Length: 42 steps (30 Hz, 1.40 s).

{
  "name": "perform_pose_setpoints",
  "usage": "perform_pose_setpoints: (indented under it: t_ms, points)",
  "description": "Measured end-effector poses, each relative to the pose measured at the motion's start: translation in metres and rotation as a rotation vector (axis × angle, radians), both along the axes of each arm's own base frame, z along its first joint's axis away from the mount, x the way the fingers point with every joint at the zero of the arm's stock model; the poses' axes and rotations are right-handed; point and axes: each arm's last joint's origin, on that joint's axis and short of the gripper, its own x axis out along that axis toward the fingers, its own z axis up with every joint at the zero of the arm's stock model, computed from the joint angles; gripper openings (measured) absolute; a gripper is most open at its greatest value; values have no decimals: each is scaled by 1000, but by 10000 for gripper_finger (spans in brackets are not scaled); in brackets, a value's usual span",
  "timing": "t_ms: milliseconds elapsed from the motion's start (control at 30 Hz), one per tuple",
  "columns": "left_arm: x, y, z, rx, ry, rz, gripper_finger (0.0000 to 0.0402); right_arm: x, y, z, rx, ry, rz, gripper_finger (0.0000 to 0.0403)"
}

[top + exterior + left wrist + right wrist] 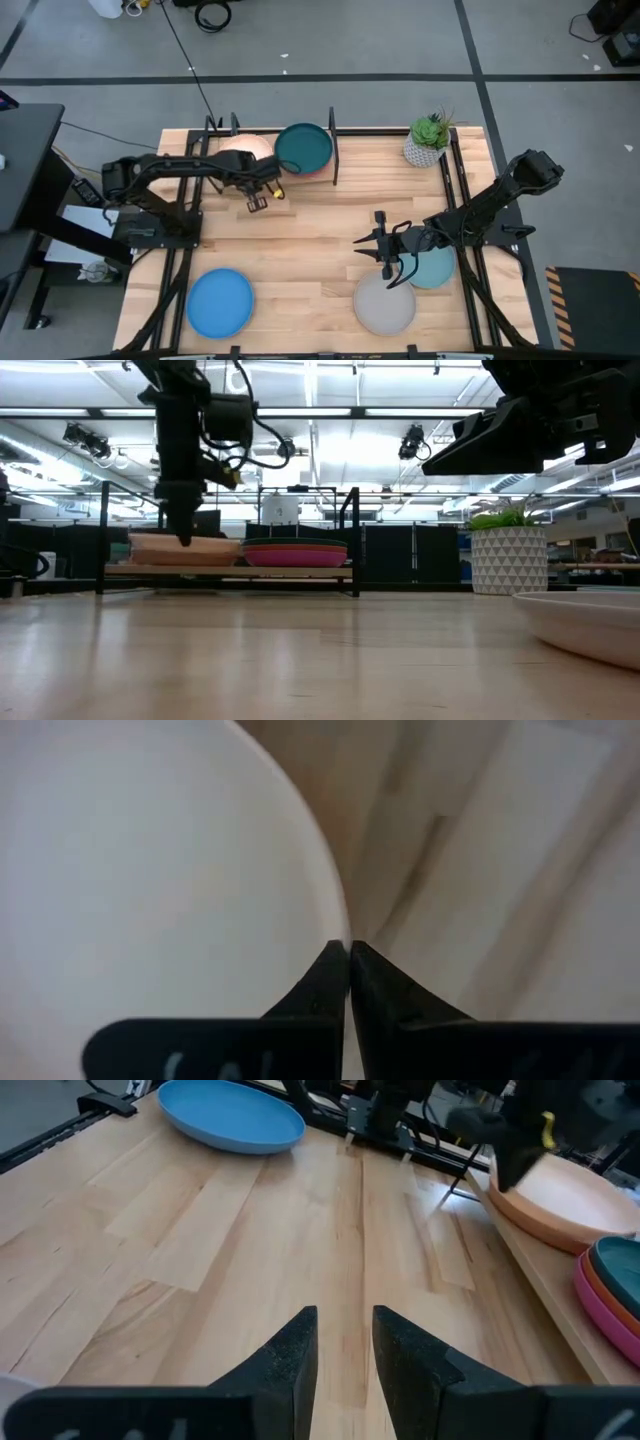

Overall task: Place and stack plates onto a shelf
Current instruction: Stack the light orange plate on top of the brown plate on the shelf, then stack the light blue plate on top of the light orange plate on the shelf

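Cream plate (pixel 150 870), round and matte, rim clamped by left pincer (pixel 348 955); right pincer (pixel 345 1340) apart.

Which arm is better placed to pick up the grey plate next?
The right. Its gripper hovers open just above the grey plate, with the pale teal plate beside it. The left gripper is across the table, shut on the cream plate at the shelf.
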Motion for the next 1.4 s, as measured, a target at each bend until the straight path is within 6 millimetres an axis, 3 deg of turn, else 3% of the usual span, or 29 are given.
perform_pose_setpoints:
  t_ms: [233,467,800,933,1133,1400]
  points:
    - [-7,22,-3,-44,-27,37,11,0,0,0,0,1,0,105]
    - [-11,30,-3,-63,-34,73,19,0,0,0,0,2,0,105]
    - [-11,30,-3,-61,-46,101,121,0,0,0,0,2,0,105]
    - [-8,29,8,-64,-41,93,154,0,0,0,0,2,0,105]
    - [10,11,30,-109,-110,4,166,0,0,0,0,2,0,105]
    - [25,-35,31,-193,-152,-77,159,-1,0,-2,30,15,-18,105]
